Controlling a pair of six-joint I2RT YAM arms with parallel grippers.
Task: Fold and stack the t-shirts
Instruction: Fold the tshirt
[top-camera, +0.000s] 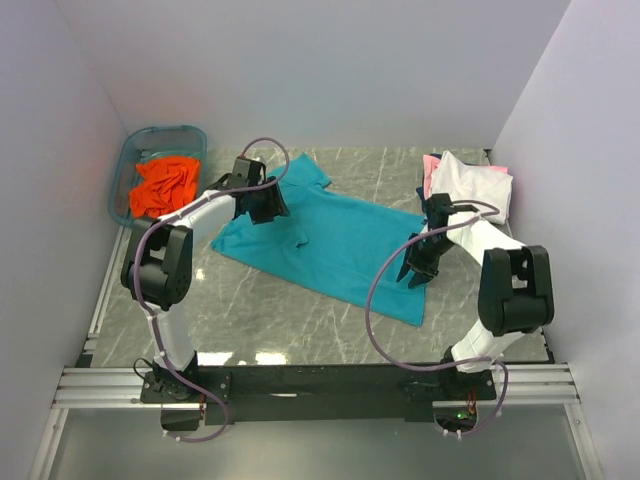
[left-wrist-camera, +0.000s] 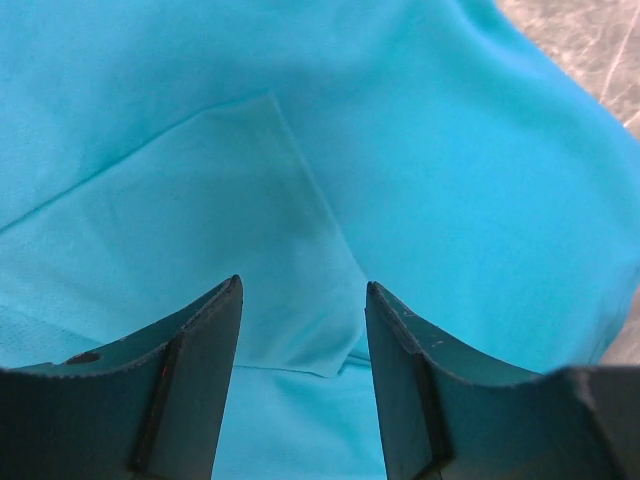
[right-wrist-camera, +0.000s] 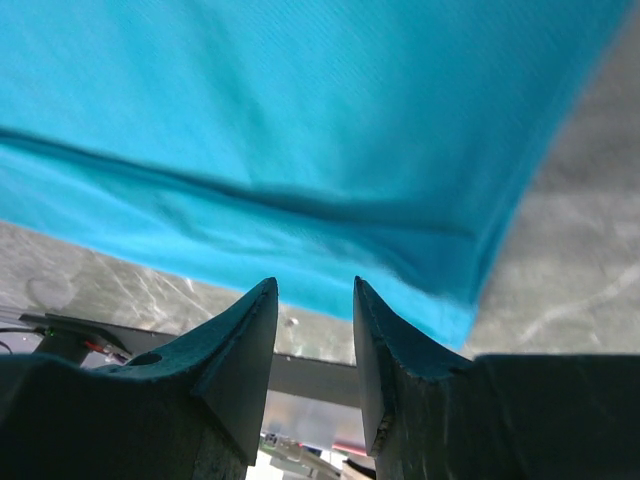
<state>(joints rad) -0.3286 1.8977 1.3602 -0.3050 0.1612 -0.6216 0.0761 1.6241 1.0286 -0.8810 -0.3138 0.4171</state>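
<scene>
The teal t-shirt (top-camera: 335, 240) lies spread flat in the middle of the table. My left gripper (top-camera: 268, 206) is open just above its left sleeve area, and the left wrist view shows a folded teal flap (left-wrist-camera: 250, 250) between the fingers (left-wrist-camera: 303, 290). My right gripper (top-camera: 418, 270) is open over the shirt's right hem (right-wrist-camera: 300, 150), with nothing between its fingers (right-wrist-camera: 314, 290). The orange t-shirt (top-camera: 163, 185) is bunched in the tub. The white t-shirt (top-camera: 470, 185) lies folded at the right, on top of the pink (top-camera: 432, 163) and dark blue (top-camera: 421, 192) ones.
A translucent blue plastic tub (top-camera: 128, 170) stands at the back left against the wall. White walls close in the left, back and right sides. The black frame rail (top-camera: 320, 380) runs along the near edge.
</scene>
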